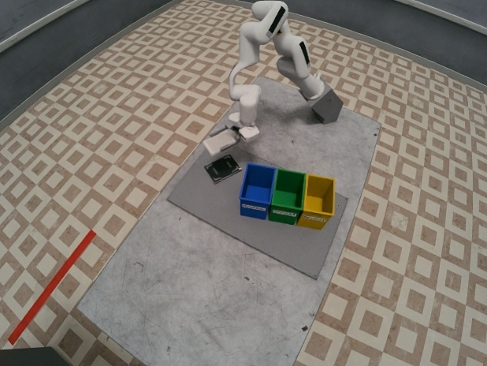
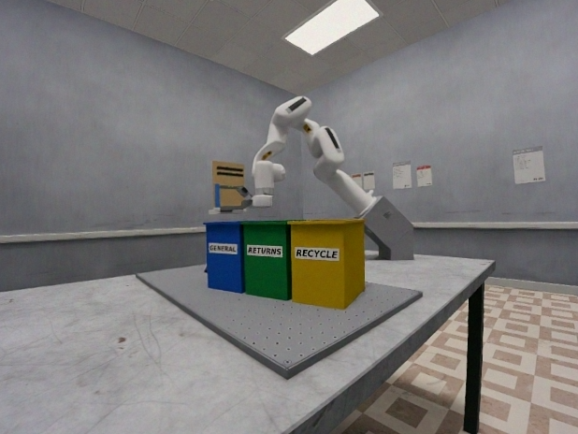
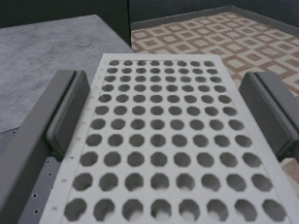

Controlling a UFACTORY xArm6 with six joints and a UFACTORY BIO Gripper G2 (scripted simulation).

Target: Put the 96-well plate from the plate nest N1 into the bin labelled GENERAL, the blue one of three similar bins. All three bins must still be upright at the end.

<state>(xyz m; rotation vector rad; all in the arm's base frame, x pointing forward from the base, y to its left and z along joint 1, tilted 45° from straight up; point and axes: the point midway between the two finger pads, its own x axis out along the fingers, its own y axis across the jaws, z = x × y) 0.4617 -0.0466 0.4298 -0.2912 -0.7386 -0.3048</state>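
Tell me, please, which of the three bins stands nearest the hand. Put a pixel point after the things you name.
The blue bin (image 1: 254,211) (image 2: 225,271) labelled GENERAL, at the end of the row, beside the green one (image 1: 282,218) (image 2: 267,276); the yellow bin (image 1: 311,222) (image 2: 318,281) is farthest from the hand (image 1: 221,140) (image 2: 229,198) (image 3: 165,115).

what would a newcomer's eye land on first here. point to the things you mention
Three bins in a row on the grey perforated board: blue GENERAL (image 1: 254,211) (image 2: 225,271), green RETURNS (image 1: 283,217) (image 2: 267,278) and yellow RECYCLE (image 1: 311,223) (image 2: 318,285). Next, the white 96-well plate (image 1: 219,142) (image 3: 158,117), held above the dark plate nest (image 1: 222,168).

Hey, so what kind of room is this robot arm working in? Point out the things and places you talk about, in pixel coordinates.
Probably a lab or a lab-style training room: a 96-well plate (image 1: 221,142) (image 3: 157,117), a perforated breadboard (image 1: 252,233) (image 2: 281,334) on the table, and papers posted on the wall.
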